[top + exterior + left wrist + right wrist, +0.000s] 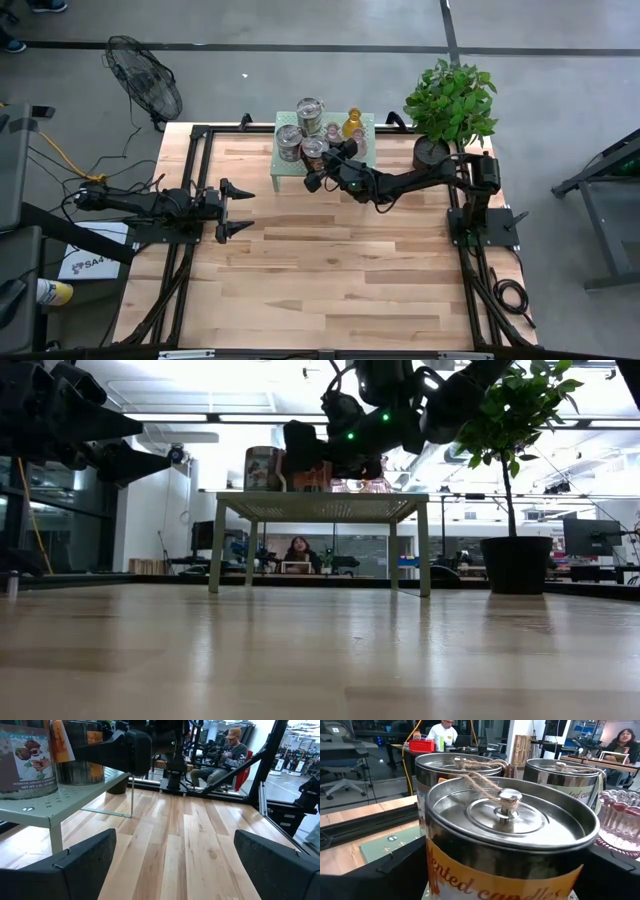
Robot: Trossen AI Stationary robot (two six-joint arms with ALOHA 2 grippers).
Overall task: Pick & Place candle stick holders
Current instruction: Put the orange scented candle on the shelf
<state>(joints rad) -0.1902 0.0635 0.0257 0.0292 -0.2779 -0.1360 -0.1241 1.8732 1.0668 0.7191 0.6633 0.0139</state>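
Currently the right pincer [318, 166] is extended over the mint-green stand [283, 181], which sits against the far edge of the tabletop [330, 270], roughly at its middle. The right wrist view shows the two dark fingers [385, 870] spread wide, one on each side of the front metal holder [510, 840]. That holder is a lidded silver tin with a twine-tied knob and an orange printed label. Whether the finger pads touch its wall cannot be told; the tin stands upright on the stand.

Two further silver holders stand on the same stand: one [310, 110] toward the stand's far edge, one [290, 141] toward its left side. The amber glass holder [352, 123] stands at the stand's far right part, with a pinkish glass holder [334, 130] just beside it. A second pinkish glass holder [620, 820] stands right beside the flanked tin, as the right wrist view shows.

The left pincer [236, 209] hovers above the tabletop near its left edge, well apart from the stand. Its fingers [80, 865] stand fully apart and hold nothing.

A potted green plant [450, 100] stands at the far right corner of the tabletop. People sit at desks in the room beyond.
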